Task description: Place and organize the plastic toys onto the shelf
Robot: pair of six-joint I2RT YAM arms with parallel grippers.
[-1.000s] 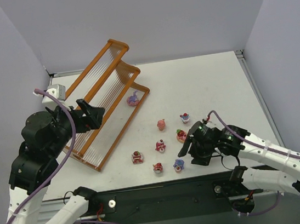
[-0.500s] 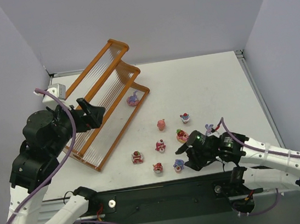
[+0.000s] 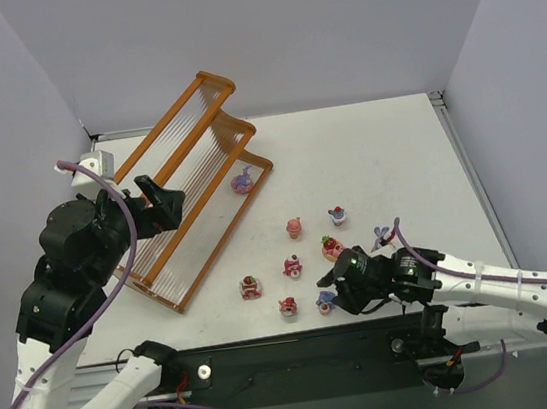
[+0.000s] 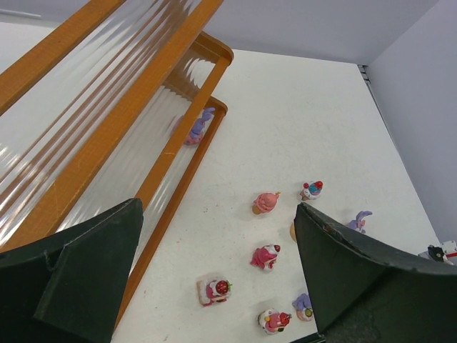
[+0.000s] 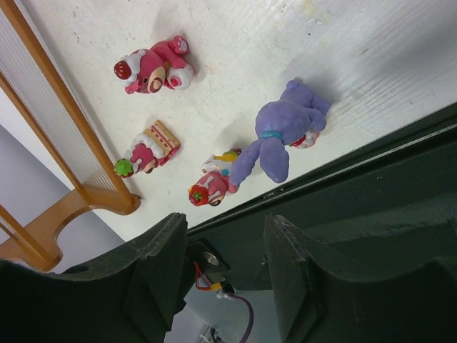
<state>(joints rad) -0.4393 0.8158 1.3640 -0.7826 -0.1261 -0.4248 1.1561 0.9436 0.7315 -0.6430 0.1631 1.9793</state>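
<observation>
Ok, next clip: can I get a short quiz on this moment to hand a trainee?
1. True or false: the left hand is gripping a toy.
2. How many toys sit on the shelf? A none, B one, C three.
3. Which toy lies closest to the right hand?
Key: 1 false, it is open and empty. 2 B, only the purple bunny, on the lowest step. 3 the purple toy by the near edge of the table; it is in front of the fingers, not between them.
</observation>
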